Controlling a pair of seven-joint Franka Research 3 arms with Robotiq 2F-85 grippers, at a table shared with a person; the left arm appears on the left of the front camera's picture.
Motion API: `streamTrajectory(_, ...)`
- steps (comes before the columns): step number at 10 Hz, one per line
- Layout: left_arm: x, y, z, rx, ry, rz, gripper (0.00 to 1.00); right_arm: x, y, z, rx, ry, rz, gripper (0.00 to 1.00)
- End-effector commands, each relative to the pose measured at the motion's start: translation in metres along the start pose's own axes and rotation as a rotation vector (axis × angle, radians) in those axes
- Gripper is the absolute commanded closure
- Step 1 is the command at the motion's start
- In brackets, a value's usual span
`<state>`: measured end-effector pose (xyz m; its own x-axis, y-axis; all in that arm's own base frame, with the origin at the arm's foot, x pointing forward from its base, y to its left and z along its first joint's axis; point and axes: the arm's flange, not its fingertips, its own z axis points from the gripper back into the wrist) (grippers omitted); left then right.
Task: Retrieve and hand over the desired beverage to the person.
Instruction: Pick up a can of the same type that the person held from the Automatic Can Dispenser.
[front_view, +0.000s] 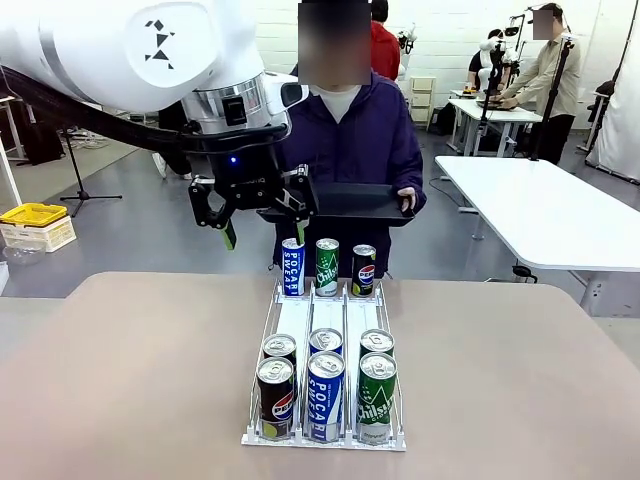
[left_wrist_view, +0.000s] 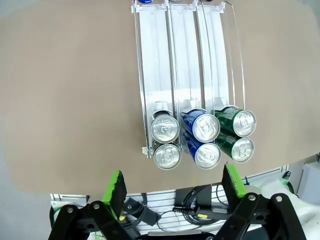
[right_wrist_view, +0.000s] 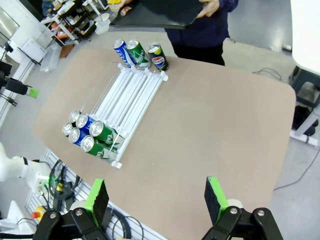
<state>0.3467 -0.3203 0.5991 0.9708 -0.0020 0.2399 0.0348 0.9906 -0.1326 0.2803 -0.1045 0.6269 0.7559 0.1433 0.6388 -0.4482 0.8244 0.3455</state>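
A white wire rack (front_view: 296, 318) with three lanes lies on the tan table. At its near end stand Pepsi (front_view: 276, 398), Pocari Sweat (front_view: 325, 395) and green Chilsung (front_view: 377, 397) cans, each with a second can behind it. Three more cans (front_view: 327, 266) stand at the far end. The person (front_view: 350, 140) stands beyond, holding a black tray (front_view: 350, 203). My left gripper (front_view: 262, 222) hangs open and empty high above the table by the rack's near end; from its wrist the near cans (left_wrist_view: 202, 125) lie below its open fingers (left_wrist_view: 174, 182). My right gripper (right_wrist_view: 156, 197) is open, high above the table's near edge.
A white table (front_view: 550, 210) stands to the right beyond my table. A yellow box (front_view: 35, 215) sits on the floor at the left. Other people work at benches far back. Bare tabletop (front_view: 520, 380) lies on both sides of the rack.
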Motion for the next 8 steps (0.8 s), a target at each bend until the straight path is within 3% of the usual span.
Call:
streamTrajectory(1,0.001,0.001,0.004,0.013,0.008,-0.014,0.0,0.002,-0.002,-0.001,0.031,-0.011,0.007,0.0)
streamTrajectory(4,-0.001,-0.001,0.001,-0.002,0.003,-0.003,0.0,0.002,-0.002,-0.001,0.031,-0.011,0.007,0.0)
streamTrajectory(8,-0.04,-0.069,-0.052,0.152,0.126,-0.015,0.0,0.002,-0.002,-0.001,0.031,-0.011,0.007,0.0)
